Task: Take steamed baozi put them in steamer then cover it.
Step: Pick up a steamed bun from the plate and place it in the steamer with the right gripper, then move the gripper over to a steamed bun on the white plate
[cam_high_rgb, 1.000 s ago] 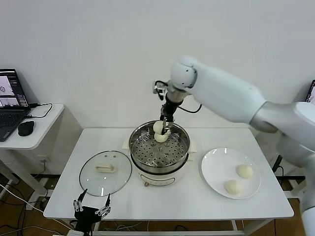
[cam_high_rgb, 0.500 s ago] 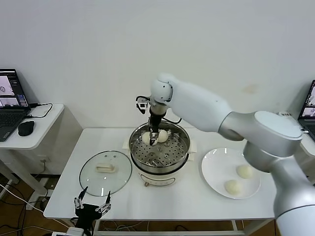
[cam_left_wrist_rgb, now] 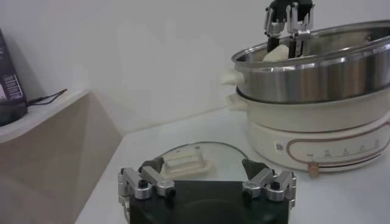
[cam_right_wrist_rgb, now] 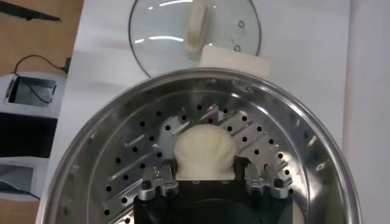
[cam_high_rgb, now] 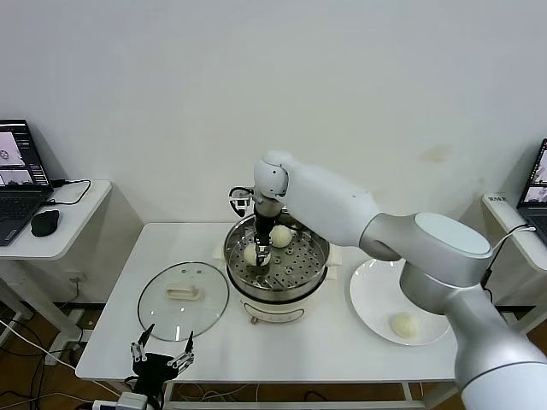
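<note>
Steamed baozi (cam_right_wrist_rgb: 204,152): clamped between the fingers of the right gripper (cam_high_rgb: 261,253), low inside the steamer (cam_high_rgb: 295,286), just above the perforated tray (cam_right_wrist_rgb: 140,158), or perhaps touching it; cannot tell which. Second baozi (cam_high_rgb: 280,236) just beside the gripper, on its far side, already on the tray.

Risks from here:
- Letting go too high: likely rolls the soft bun into its neighbour.
- Opening only slightly, then lifting: could drag the bun up on a sticky finger.
- Withdrawing at a slant: may knock the steamer rim close around the gripper, or nudge the neighbour.
- Squeezing harder: dents the dough.

Another bun (cam_high_rgb: 404,325) waits on the plate (cam_high_rgb: 376,295), well off to the gripper's right. Cover (cam_high_rgb: 162,312) lies flat on the table to its left, near the left gripper (cam_high_rgb: 160,354), parked with fingers spread.
</note>
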`<act>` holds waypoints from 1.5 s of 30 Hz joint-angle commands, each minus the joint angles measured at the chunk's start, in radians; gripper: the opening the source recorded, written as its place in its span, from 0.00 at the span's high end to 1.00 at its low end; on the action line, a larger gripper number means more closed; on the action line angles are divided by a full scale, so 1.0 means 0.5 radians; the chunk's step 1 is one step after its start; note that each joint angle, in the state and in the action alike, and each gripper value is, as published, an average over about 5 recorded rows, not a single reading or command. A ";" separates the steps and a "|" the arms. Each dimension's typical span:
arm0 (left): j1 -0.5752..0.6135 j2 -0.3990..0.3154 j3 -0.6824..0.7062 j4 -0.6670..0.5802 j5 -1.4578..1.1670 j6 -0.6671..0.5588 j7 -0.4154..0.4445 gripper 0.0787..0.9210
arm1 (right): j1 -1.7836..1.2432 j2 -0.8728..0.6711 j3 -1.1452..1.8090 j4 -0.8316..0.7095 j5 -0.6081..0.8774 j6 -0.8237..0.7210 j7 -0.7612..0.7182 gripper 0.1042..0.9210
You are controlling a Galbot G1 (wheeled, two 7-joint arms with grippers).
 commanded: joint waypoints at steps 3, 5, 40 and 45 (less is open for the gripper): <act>-0.002 -0.003 0.002 0.004 0.001 0.001 0.001 0.12 | -0.039 0.020 0.031 -0.031 -0.030 0.004 0.024 0.33; -0.002 -0.005 0.002 0.005 0.002 0.001 0.001 0.12 | -0.043 0.010 0.045 -0.018 -0.028 0.003 0.037 0.27; 0.095 -0.002 0.023 -0.113 0.001 0.038 0.054 0.12 | 0.165 -1.893 0.114 1.580 0.193 0.126 -0.170 0.12; 0.106 -0.011 0.049 -0.117 0.003 0.043 0.055 0.12 | 0.038 -2.088 0.068 1.704 0.060 0.163 -0.162 0.12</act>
